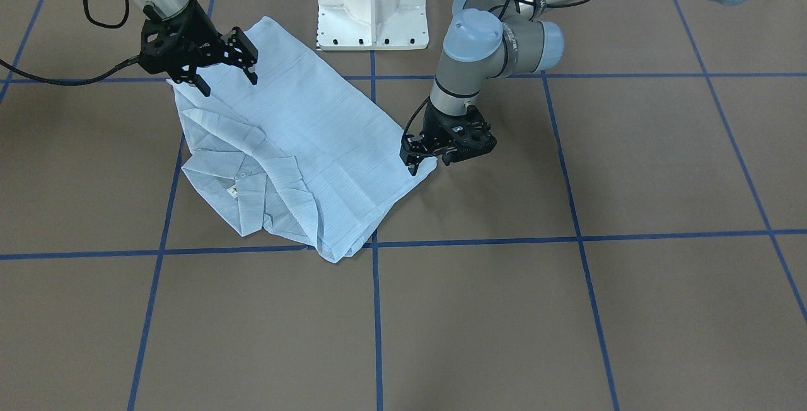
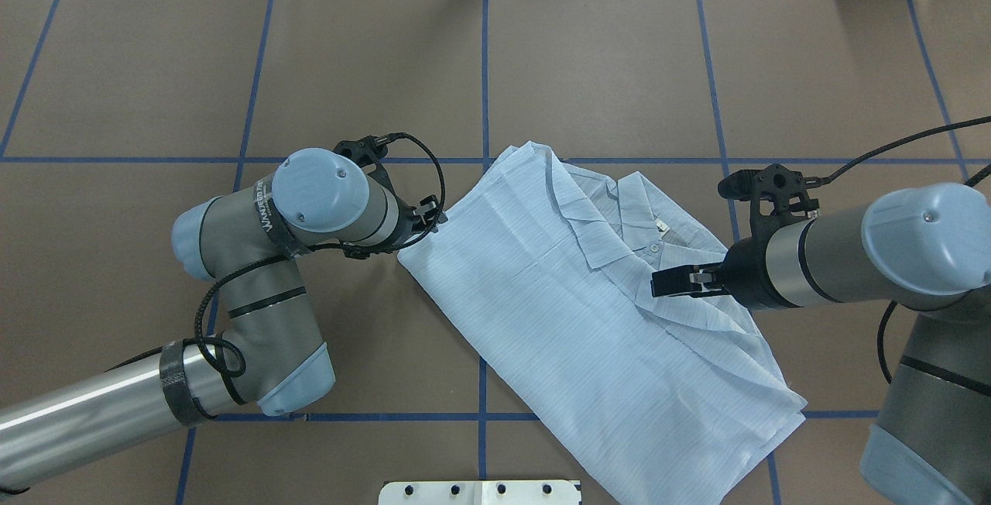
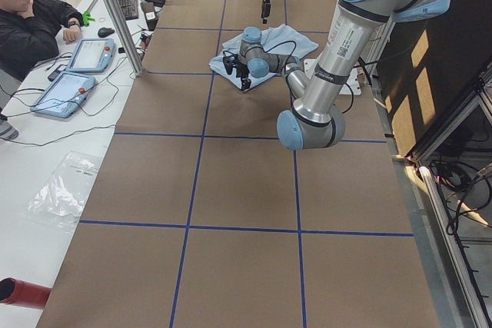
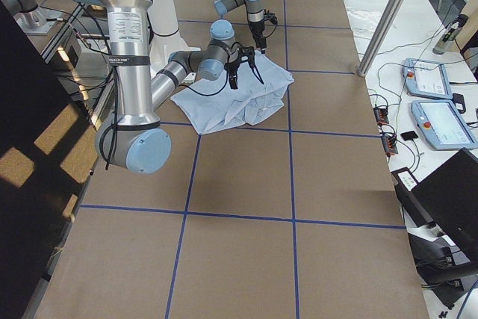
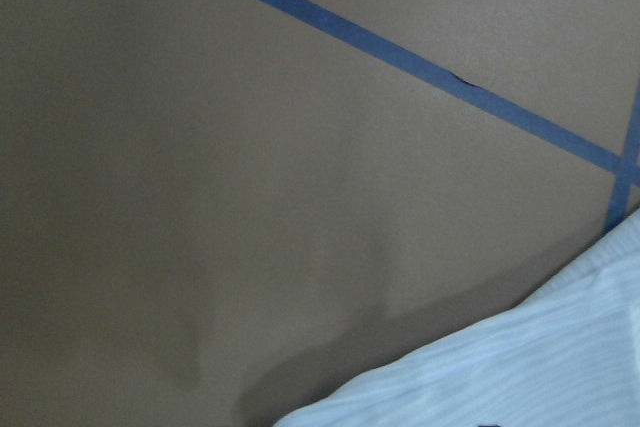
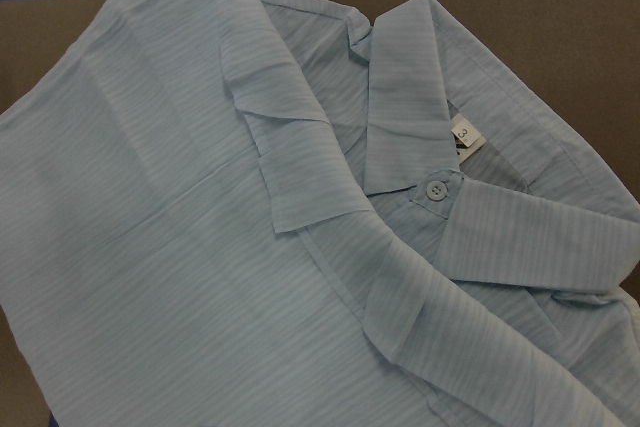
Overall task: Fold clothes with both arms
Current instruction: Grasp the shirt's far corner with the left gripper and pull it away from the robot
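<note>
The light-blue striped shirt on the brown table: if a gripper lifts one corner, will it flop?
Probably floppy: the thin light-blue striped shirt lies in soft folds and creases. Likely light, since its layers lie flat on the brown table. Already wrinkled, it would probably bunch under a push.

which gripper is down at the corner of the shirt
The left gripper: it sits low at the shirt's corner, on the side away from the collar. The right gripper hangs open above the shirt's collar end instead.
</note>
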Robot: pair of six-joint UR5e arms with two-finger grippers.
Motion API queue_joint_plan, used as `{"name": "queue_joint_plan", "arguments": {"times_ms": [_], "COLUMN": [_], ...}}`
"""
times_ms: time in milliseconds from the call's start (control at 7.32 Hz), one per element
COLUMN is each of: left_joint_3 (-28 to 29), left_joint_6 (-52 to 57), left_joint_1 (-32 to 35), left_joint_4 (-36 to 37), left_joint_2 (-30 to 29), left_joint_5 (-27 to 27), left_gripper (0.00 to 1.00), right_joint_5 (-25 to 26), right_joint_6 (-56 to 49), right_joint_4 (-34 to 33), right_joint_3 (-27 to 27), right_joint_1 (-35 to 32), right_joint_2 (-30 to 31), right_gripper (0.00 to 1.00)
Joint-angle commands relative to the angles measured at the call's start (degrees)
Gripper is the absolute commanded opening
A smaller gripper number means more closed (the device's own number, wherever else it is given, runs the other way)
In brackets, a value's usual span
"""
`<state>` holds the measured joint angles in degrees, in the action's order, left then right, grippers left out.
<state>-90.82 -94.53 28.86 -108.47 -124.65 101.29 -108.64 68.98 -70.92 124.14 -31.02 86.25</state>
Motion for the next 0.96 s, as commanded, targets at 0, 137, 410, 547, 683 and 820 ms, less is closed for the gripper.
{"name": "queue_joint_plan", "arguments": {"times_ms": [0, 137, 410, 547, 683, 820], "left_joint_3": [0.38, 0.38, 0.38, 0.38, 0.3, 0.21], "left_joint_6": [0.13, 0.22, 0.22, 0.22, 0.13, 0.04], "left_joint_1": [-0.03, -0.12, -0.12, -0.12, -0.55, -1.17], "left_joint_4": [0.01, 0.01, -0.08, -0.08, -0.16, -0.08], "left_joint_2": [0.02, 0.11, -0.07, -0.15, -0.15, -0.15], "left_joint_5": [-0.13, -0.13, 0.05, 0.13, 0.31, 0.31], "left_gripper": [0.74, 0.74, 0.74, 0.71, 0.7, 0.68], "right_joint_5": [0.0, 0.0, 0.09, 0.09, 0.0, 0.0], "right_joint_6": [0.11, 0.11, 0.11, 0.11, 0.11, 0.11], "right_joint_4": [-0.09, -0.09, -0.09, -0.18, -0.09, -0.18], "right_joint_3": [-0.13, -0.21, -0.56, -0.57, -0.57, -0.57], "right_joint_1": [-0.09, -0.01, -0.01, -0.01, -0.01, -0.01], "right_joint_2": [-0.03, -0.03, -0.12, -0.12, -0.12, -0.12], "right_gripper": [1.0, 1.0, 1.0, 1.0, 1.0, 1.0]}}
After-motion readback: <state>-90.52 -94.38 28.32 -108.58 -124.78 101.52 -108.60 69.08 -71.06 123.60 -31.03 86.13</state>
